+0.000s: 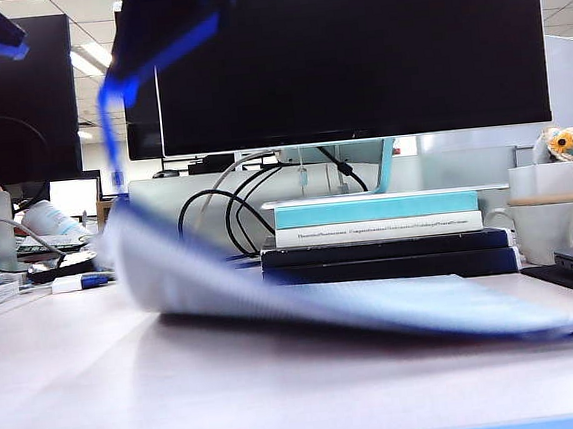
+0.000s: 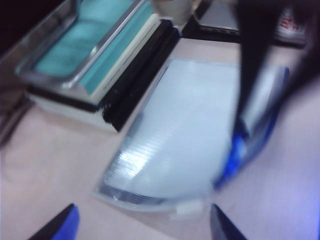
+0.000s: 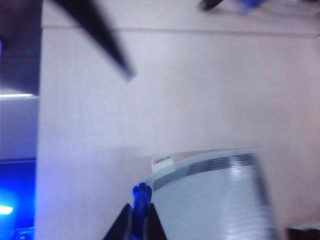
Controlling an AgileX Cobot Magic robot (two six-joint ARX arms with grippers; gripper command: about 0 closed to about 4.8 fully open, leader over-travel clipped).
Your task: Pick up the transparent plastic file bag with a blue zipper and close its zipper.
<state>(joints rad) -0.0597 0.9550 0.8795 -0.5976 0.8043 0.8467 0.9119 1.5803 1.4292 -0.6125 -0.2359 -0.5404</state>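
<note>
File bag (image 1: 304, 303) curls up off the worktop (image 1: 101, 391) at frame left. Left pincer (image 2: 142, 220) hangs wide apart, empty, at the bottom. Right pincer (image 3: 136, 220) pinches the blue zipper (image 3: 141, 195) pull. Zipping looks unfinished.

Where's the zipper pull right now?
In the right wrist view, the zipper pull sits pinched in the right gripper at the lifted corner of the file bag, above the table.
</note>
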